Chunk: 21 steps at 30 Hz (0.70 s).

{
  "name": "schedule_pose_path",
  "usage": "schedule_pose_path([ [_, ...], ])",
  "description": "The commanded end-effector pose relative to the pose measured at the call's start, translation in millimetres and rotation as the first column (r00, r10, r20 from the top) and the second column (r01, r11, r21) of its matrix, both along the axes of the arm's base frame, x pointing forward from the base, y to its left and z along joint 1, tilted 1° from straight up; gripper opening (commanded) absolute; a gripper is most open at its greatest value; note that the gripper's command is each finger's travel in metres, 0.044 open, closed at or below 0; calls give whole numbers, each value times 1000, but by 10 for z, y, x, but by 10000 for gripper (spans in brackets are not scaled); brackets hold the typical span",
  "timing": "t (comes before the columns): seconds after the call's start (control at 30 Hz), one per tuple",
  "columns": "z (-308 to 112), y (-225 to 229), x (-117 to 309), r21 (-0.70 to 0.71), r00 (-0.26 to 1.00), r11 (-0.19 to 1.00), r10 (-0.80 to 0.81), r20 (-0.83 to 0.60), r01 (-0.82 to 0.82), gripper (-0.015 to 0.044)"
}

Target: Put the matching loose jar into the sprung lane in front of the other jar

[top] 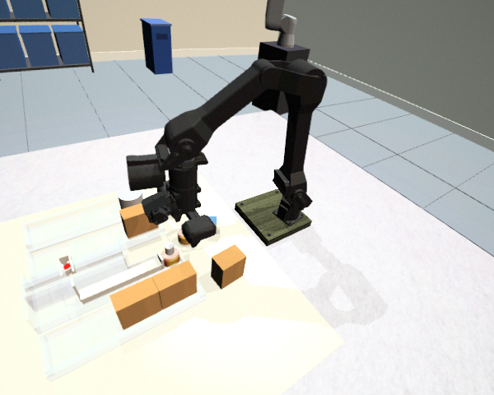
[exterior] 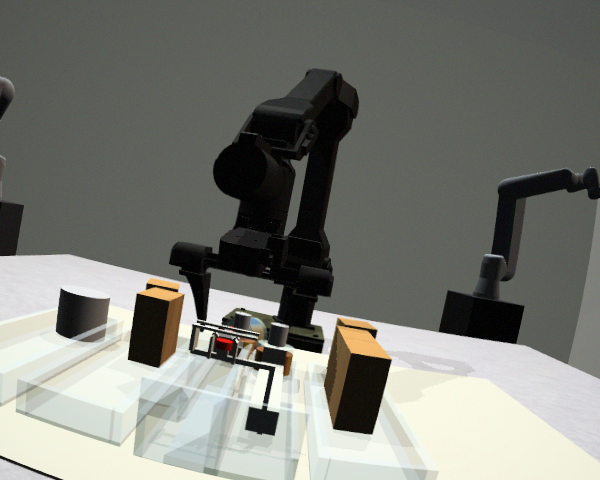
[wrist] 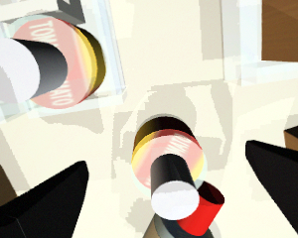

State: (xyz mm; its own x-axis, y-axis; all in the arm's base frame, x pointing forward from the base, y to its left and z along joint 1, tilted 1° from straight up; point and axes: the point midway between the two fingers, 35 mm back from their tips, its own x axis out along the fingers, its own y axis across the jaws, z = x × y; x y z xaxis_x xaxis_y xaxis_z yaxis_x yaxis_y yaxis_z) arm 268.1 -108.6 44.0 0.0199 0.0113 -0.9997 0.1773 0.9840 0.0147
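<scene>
From the top view, a clear tray (top: 86, 355) (exterior: 372, 465) lies nearest, with two wooden blocks (top: 153, 293) (exterior: 359, 384) side by side toward its right end. The loose block (top: 228, 268) stands right of them, on the pale mat (top: 239, 344) (exterior: 460, 403). Behind the pair, the jar in the sprung lane (top: 170, 257) (exterior: 273, 361) (wrist: 60, 66) stands upright at the lane's right end, beside the pusher's long white bar (top: 119, 281).

Just beyond, the loose matching jar (top: 182, 236) (exterior: 242, 320) (wrist: 164, 154) stands upright on the mat, outside the lane. The gripper (top: 177, 231) (exterior: 255, 315) (wrist: 166, 158) is above it, its jaws spread wide and grasping nothing, a finger to either side of the jar in the wrist view. A bottle with a red cap (wrist: 205, 210) is just beside the jar.

Farther left, another wooden block (top: 137, 221) (exterior: 155, 325) stands before a grey cylinder (top: 130, 197) (exterior: 82, 314). The green base board (top: 255, 212) is to the right. Far off are a blue cabinet (top: 158, 46) and, farther left, a shelf rack (top: 47, 67).
</scene>
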Motion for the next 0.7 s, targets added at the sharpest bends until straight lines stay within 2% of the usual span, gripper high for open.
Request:
schedule_pose_path([
  [0.0,-43,0,-17,-3,1000,1000,1,-7,-1,414],
  [0.3,-43,0,-17,-3,1000,1000,1,-7,-1,177],
  [0.5,-43,0,-17,-3,1000,1000,1,-7,-1,138],
  [0.67,19,-25,-10,-6,1000,1000,-11,-8,11,6],
])
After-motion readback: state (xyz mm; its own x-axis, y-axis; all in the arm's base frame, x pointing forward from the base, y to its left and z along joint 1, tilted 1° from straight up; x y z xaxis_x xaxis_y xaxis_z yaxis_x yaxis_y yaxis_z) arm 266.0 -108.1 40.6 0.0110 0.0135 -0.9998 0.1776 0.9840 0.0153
